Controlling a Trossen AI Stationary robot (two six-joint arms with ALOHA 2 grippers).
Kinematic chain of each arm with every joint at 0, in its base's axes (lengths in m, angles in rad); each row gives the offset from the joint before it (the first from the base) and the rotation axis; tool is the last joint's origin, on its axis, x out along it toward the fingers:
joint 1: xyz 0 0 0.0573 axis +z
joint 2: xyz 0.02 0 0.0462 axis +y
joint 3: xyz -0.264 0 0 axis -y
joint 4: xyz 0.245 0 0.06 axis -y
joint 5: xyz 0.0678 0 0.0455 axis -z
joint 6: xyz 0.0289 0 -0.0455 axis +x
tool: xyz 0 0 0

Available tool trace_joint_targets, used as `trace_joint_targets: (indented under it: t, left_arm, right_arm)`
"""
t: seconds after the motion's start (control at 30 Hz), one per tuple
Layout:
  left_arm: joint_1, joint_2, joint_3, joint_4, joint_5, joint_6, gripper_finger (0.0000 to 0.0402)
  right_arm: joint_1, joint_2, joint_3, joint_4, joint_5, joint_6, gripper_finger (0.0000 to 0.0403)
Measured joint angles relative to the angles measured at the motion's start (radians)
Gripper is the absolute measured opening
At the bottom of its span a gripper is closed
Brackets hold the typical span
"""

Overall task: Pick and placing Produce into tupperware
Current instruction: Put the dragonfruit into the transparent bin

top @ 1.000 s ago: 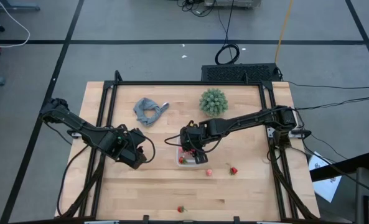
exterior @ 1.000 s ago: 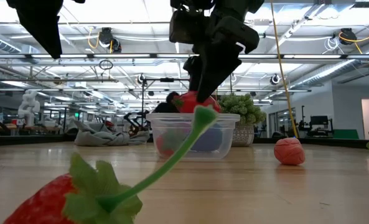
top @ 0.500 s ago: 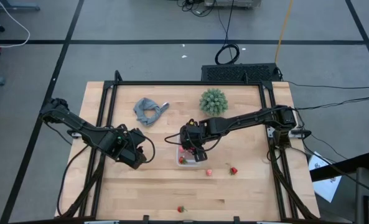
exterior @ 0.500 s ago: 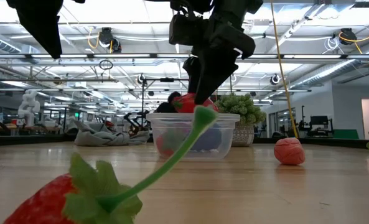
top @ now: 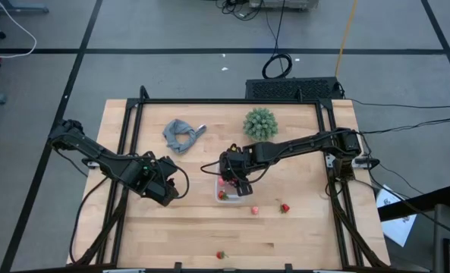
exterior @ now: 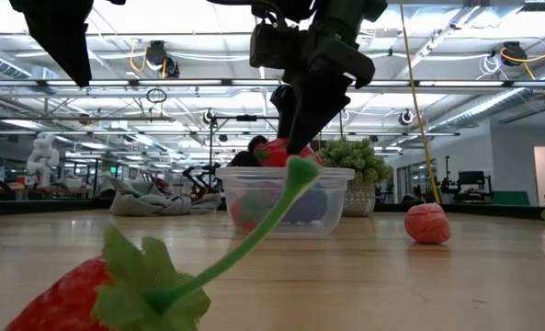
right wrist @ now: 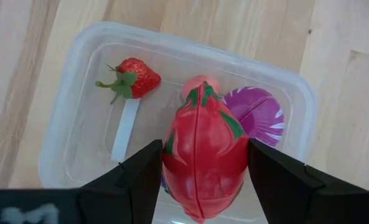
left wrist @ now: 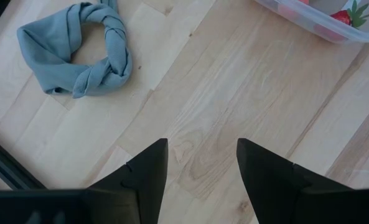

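Right gripper (right wrist: 203, 171) pinching red dragon fruit (right wrist: 204, 152) above tupperware (right wrist: 72, 134); left gripper (left wrist: 201, 165) spread, hanging beside tupperware

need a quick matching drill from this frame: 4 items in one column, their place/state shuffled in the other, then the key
Items
1. red dragon fruit
2. strawberry with green stem
3. grey cloth
4. left hand

Place or state
A. lying inside the tupperware
B. open over bare table, holding nothing
C. on the table beside the green plant
D. gripped by the right hand, above the tupperware

Pairs: 1-D, 2-A, 3-C, 4-B
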Motion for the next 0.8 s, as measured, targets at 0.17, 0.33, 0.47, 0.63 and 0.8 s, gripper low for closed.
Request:
trace_joint_targets:
  t: [0.17,0.33,0.47,0.63,0.8]
  left_arm:
    - [0.000,0.000,0.000,0.000,0.000,0.000,0.0198]
    - [0.000,0.000,0.000,0.000,0.000,0.000,0.0198]
    - [0.000,0.000,0.000,0.000,0.000,0.000,0.0198]
    - [0.000,0.000,0.000,0.000,0.000,0.000,0.0198]
    - [0.000,0.000,0.000,0.000,0.000,0.000,0.0198]
  right_arm:
    - [-0.001,0.000,0.000,0.000,0.000,-0.016,0.0212]
    - [-0.001,0.000,0.000,0.000,0.000,-0.026,0.0212]
    - [-0.002,0.000,0.000,0.000,0.000,-0.039,0.0212]
    - [-0.013,0.000,0.000,0.001,0.000,-0.041,0.0213]
    - [-0.020,-0.002,0.000,0.001,0.001,-0.042,0.0213]
